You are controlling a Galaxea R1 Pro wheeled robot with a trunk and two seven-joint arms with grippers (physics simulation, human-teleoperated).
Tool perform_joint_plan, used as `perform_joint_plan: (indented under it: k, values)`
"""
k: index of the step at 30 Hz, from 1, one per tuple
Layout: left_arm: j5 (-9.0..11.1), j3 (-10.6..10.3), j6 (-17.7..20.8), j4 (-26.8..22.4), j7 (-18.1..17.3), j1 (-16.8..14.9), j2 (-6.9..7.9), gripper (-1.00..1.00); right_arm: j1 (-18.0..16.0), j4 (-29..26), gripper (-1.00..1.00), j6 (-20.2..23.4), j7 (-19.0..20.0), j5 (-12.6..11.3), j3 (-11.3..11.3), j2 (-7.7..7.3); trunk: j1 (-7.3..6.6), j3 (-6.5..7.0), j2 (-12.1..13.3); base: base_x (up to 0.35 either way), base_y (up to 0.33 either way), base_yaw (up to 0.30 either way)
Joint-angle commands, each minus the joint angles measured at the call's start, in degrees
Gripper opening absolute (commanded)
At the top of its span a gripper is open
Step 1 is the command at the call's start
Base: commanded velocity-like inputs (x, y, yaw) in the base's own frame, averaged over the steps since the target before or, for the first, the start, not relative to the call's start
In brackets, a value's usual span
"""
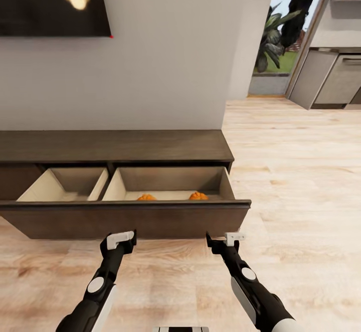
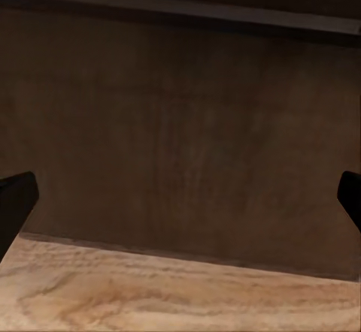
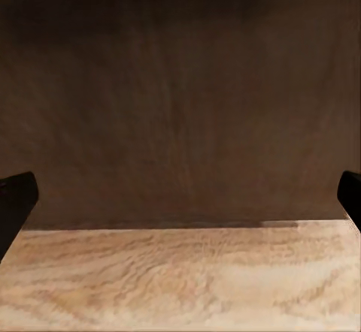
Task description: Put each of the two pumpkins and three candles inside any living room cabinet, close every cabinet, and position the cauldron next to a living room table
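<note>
Dark-brown wood fronts my head view: the cabinet [image 1: 115,146] runs low along the grey wall, and its wide drawer [image 1: 125,217] stands pulled out toward me. I see two pale beige compartments inside. In the right-hand one, two pumpkins sit against the near side just behind the drawer front, one [image 1: 146,197] near the compartment's left half and the other [image 1: 198,196] further right, apart from each other. I see nothing in the left compartment, though its near floor is hidden by the drawer front.

My left hand [image 1: 122,240] hangs just in front of the drawer front, low near the wooden floor [image 1: 301,172]. In the left wrist view its dark fingertips [image 2: 15,200] sit at the far edges of the picture, spread wide, with nothing between them but the brown panel [image 2: 195,137]. My right hand [image 1: 223,242] hangs likewise near the drawer's right end; its fingertips [image 3: 15,197] are also spread wide and hold nothing, facing the same dark wood [image 3: 180,107].

A black screen [image 1: 50,1] hangs on the wall above.
</note>
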Motion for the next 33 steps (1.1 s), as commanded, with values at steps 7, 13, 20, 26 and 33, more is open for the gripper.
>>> perform_joint_plan:
  k: [7,13,20,26,33]
  values:
    - [-1.0,-0.4,-0.2,0.0,-0.1,0.0,-0.02,1.00,0.0,0.0,1.00,-0.3,-0.1,-0.6,0.2,-0.04,0.02,-0.04,0.0,0.256,0.000,0.000]
    - [-1.4,-0.4,-0.1,0.1,-0.2,0.0,-0.04,1.00,0.0,0.1,1.00,-0.3,-0.1,-0.6,0.2,-0.04,0.02,-0.04,0.0,0.222,0.000,0.000]
    - [-1.1,-0.4,-0.1,0.1,-0.2,0.0,-0.02,1.00,0.0,0.0,1.00,-0.2,-0.1,-0.6,0.2,-0.04,0.02,-0.04,0.0,0.023,0.000,0.000]
    - [-0.9,-0.4,0.1,0.1,-0.1,0.0,-0.13,1.00,0.0,0.1,1.00,-0.2,-0.1,-0.6,0.2,-0.04,0.02,-0.04,0.0,0.001,0.000,0.000]
    - [-0.5,-0.3,0.5,0.2,-0.2,0.0,-0.11,1.00,0.0,0.1,1.00,-0.2,0.0,-0.6,0.2,-0.04,0.02,-0.04,0.0,0.000,0.000,0.000]
